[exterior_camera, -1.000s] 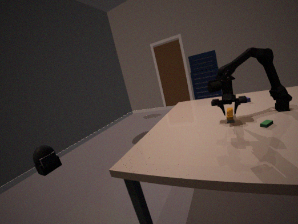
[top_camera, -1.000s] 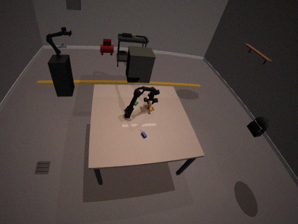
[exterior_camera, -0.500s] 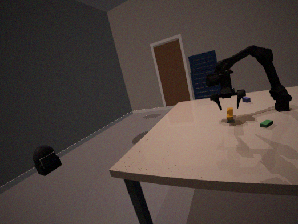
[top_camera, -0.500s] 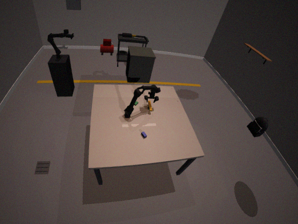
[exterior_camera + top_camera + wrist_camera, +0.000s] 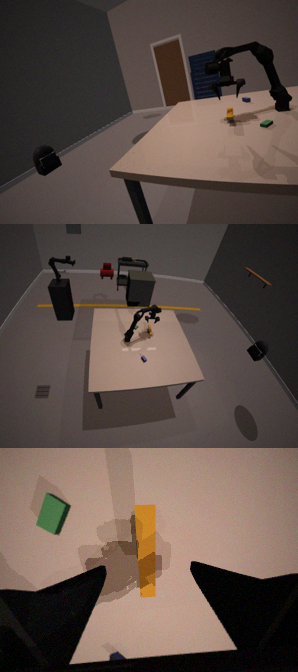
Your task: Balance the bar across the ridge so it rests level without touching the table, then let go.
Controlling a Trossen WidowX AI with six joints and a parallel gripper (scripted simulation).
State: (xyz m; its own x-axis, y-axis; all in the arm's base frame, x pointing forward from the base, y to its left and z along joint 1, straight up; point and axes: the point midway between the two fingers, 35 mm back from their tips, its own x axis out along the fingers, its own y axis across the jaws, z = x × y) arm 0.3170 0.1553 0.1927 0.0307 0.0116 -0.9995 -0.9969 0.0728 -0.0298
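The orange bar point(image 5: 149, 330) point(image 5: 230, 114) point(image 5: 146, 548) lies over a small grey-blue piece point(image 5: 230, 122), seemingly the ridge, which is mostly hidden below it. The bar looks raised off the table in the exterior view. Whether it is exactly level, and whether both ends are clear of the table, I cannot tell. My gripper point(image 5: 152, 322) point(image 5: 228, 98) point(image 5: 149, 567) is wide open and empty above the bar. In the wrist view its fingers stand one on each side of the bar, apart from it.
A green block point(image 5: 136, 327) point(image 5: 266, 123) point(image 5: 52, 514) lies on the table point(image 5: 114, 372) point(image 5: 182, 154) near the bar. A blue block point(image 5: 144, 359) point(image 5: 246, 99) point(image 5: 117, 655) lies farther off. The arm's shadow falls across the table around the bar.
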